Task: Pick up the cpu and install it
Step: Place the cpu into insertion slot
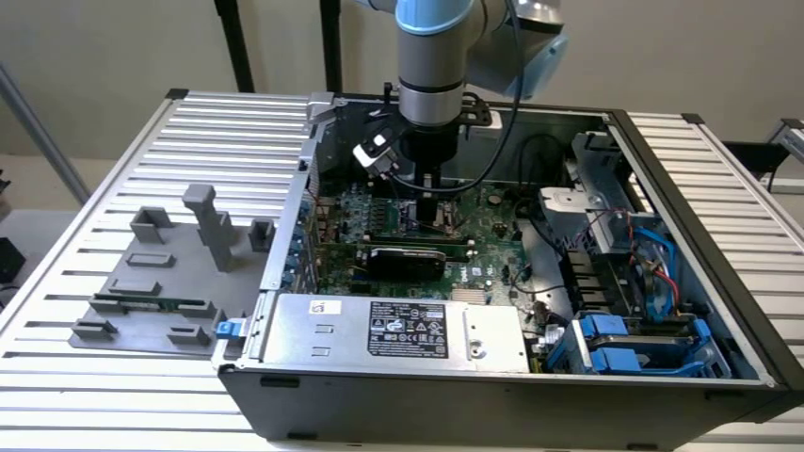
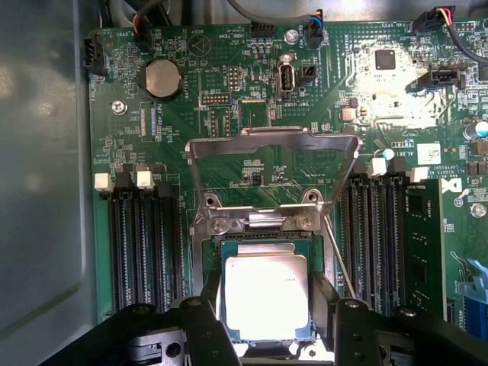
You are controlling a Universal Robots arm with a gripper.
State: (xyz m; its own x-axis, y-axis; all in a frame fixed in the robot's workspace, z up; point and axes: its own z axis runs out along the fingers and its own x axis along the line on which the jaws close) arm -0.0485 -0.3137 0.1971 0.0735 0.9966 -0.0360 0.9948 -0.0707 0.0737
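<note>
A ribbed aluminium surface [image 1: 729,217] carries an open grey desktop computer case [image 1: 503,405], and the blue-and-silver robot arm [image 1: 434,56] reaches straight down into it. On the exterior view's left of the case sits a grey plastic fixture tray [image 1: 138,292] with upright holders. Inside the case lies a green motherboard [image 2: 229,84] with black memory slots [image 2: 145,244] on either side of the processor socket. The socket's silver metal load frame [image 2: 271,141] is swung up and open.

The black two-fingered hand [image 2: 267,305] hovers low over that socket. Its fingers [image 2: 204,313] press against two opposite edges of the cpu [image 2: 265,282], a small flat square chip with a silvery-grey metal lid and a thin blue-green rim. So the hand is grasping the chip by its sides. The cpu sits squarely within the socket's outline, but I cannot tell whether it is already seated or just above the contacts.

The chip looks light and rigid, with a smooth lid that could slip. Its underside and the socket contacts are likely fragile. The two opposite edges are the sensible place to hold it, kept level and gripped lightly.
</note>
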